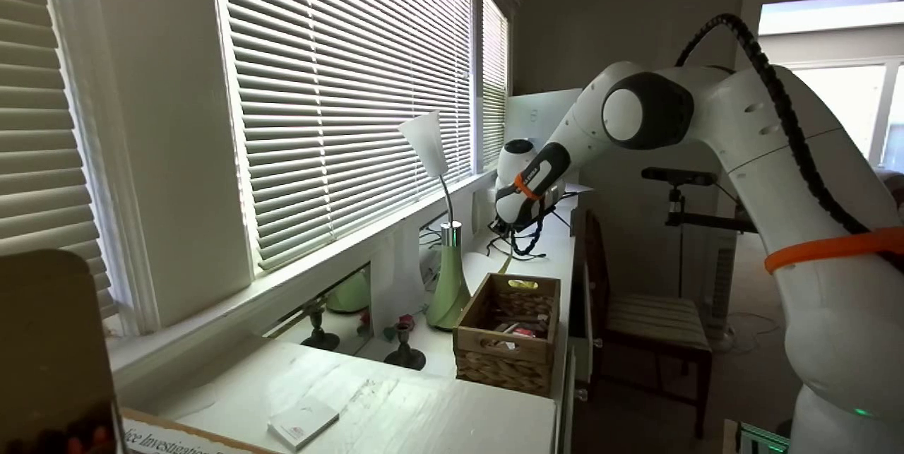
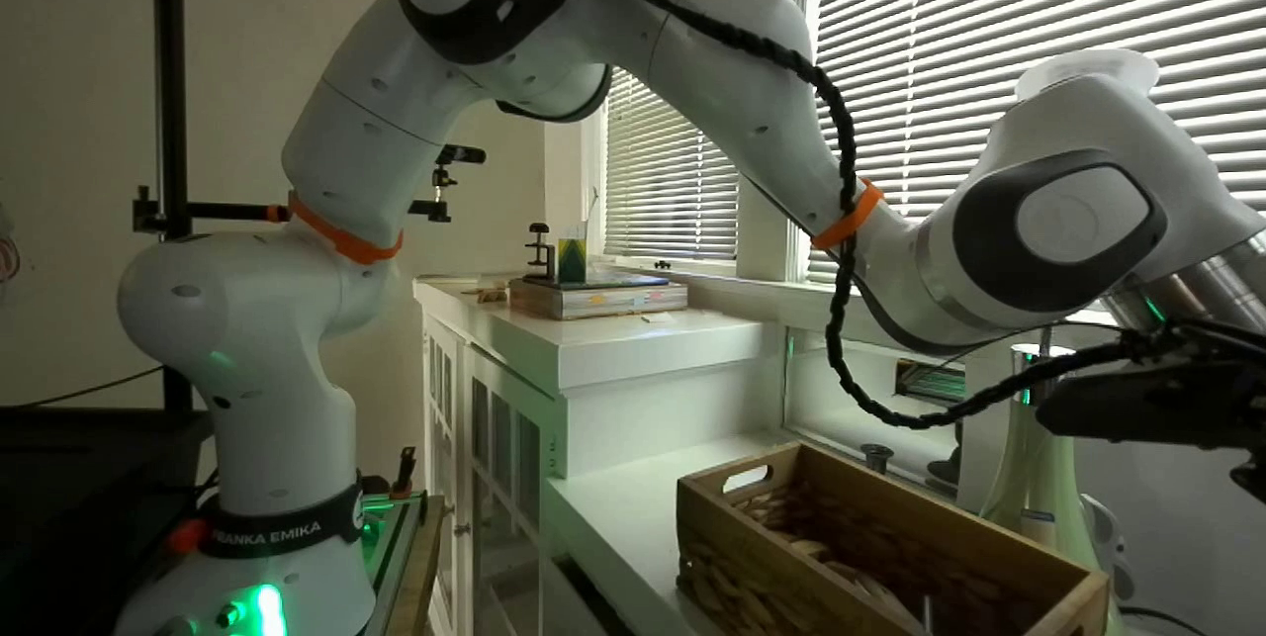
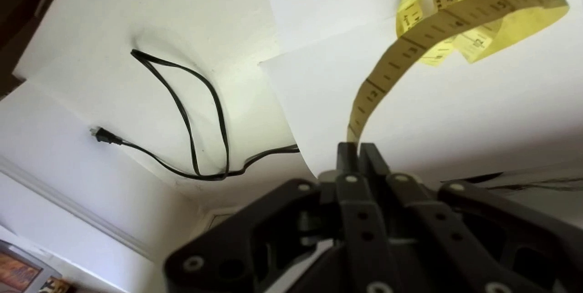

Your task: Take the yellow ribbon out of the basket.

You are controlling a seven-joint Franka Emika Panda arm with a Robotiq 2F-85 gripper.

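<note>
The yellow ribbon is a printed tape with numbers. In the wrist view the yellow ribbon (image 3: 396, 63) runs up to my gripper's fingertips (image 3: 360, 149), which are nearly together with the strip at them. The rest lies in loops on white sheets. In an exterior view a short piece of the ribbon (image 1: 506, 265) shows behind the basket, below my gripper (image 1: 503, 228). The brown wicker basket (image 1: 503, 367) stands upright on the counter, with reddish and pale items inside; it also shows in an exterior view (image 2: 752, 557). There the gripper (image 2: 1251, 473) is cut by the edge.
A green lamp (image 1: 450, 284) stands beside the basket on the window side. Dark candle holders (image 1: 405, 351) are near it. A black cord with a plug (image 3: 218, 115) lies on the counter. A raised white shelf (image 1: 424, 404) borders the basket, and a chair (image 1: 657, 320) stands beside the counter.
</note>
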